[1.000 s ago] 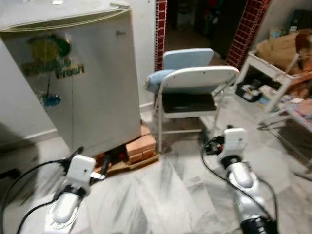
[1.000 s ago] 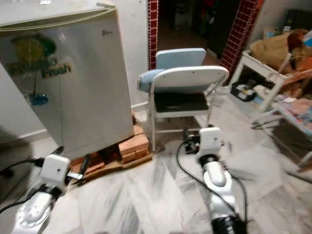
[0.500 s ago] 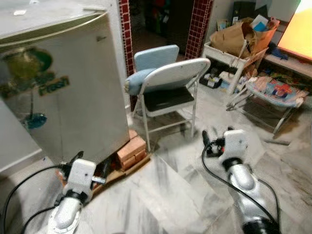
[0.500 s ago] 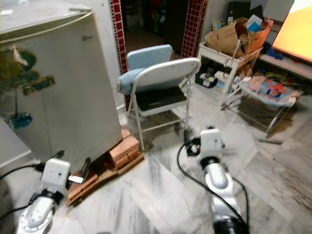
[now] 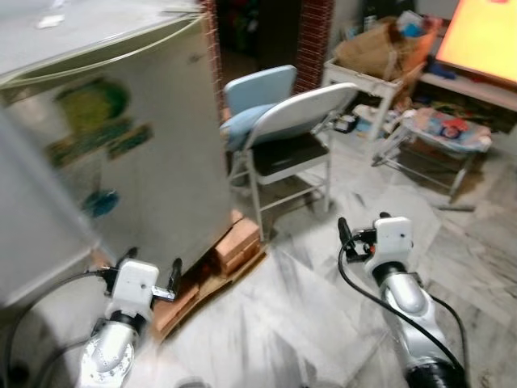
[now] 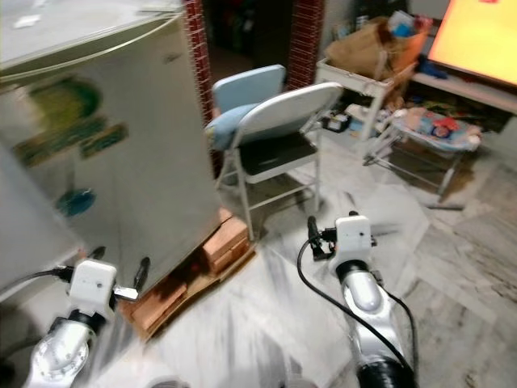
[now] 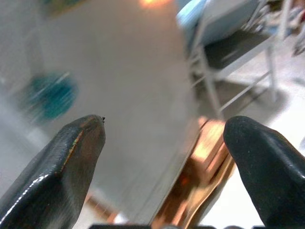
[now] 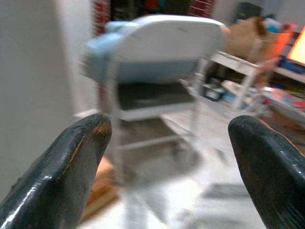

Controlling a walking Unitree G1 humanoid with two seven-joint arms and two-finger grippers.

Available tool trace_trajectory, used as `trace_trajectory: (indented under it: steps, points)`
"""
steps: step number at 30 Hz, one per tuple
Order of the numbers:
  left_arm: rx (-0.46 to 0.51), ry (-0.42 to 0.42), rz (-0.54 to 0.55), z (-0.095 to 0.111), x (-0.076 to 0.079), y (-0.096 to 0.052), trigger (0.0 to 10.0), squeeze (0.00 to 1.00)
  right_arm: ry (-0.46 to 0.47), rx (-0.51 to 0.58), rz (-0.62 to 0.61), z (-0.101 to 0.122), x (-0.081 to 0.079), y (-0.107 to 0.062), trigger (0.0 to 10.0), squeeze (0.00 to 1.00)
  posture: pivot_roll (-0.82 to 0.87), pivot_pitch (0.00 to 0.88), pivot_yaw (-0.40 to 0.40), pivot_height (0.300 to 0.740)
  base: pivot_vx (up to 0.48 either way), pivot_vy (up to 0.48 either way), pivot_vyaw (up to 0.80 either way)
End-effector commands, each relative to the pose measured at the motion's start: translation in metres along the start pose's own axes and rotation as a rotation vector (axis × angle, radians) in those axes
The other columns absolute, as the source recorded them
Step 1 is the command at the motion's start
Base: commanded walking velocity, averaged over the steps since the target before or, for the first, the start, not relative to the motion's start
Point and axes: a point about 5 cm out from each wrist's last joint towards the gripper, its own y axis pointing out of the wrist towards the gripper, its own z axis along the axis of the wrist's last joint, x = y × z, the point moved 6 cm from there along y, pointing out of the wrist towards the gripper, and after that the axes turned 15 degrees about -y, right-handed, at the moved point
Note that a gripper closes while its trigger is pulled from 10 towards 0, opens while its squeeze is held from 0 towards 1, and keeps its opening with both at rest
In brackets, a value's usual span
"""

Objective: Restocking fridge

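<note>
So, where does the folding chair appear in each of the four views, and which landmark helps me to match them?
Left eye view: folding chair upper centre, right of the fridge.
Right eye view: upper centre, again right of the fridge.
Left wrist view: upper corner, beyond the fridge.
Right wrist view: centre, between the fingers.
Shared landmark: bricks under the fridge corner.

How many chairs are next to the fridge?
2. A white folding chair with a dark seat stands right of the fridge, and a light blue chair sits just behind it. Others may be hidden.

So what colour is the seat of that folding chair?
Black seat, clearest in the left eye view.
</note>
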Motion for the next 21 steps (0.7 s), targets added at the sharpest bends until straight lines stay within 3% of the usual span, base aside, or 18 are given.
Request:
trace_trajectory:
  steps: [1, 21]
  points:
    - [0.009, 0.005, -0.006, 0.0034, 0.0027, 0.0032, 10.0, 0.0, -0.012, 0.026, -0.011, 0.009, 0.0064, 0.0049, 10.0, 0.0, 0.01, 0.029, 0.007, 0.74, 0.0, 0.48, 0.0]
    - [0.01, 0.004, -0.004, 0.0017, 0.0054, 0.0024, 10.0, 0.0, -0.027, 0.033, 0.011, 0.011, 0.0033, 0.0105, 10.0, 0.0, 0.02, 0.032, -0.004, 0.74, 0.0, 0.48, 0.0]
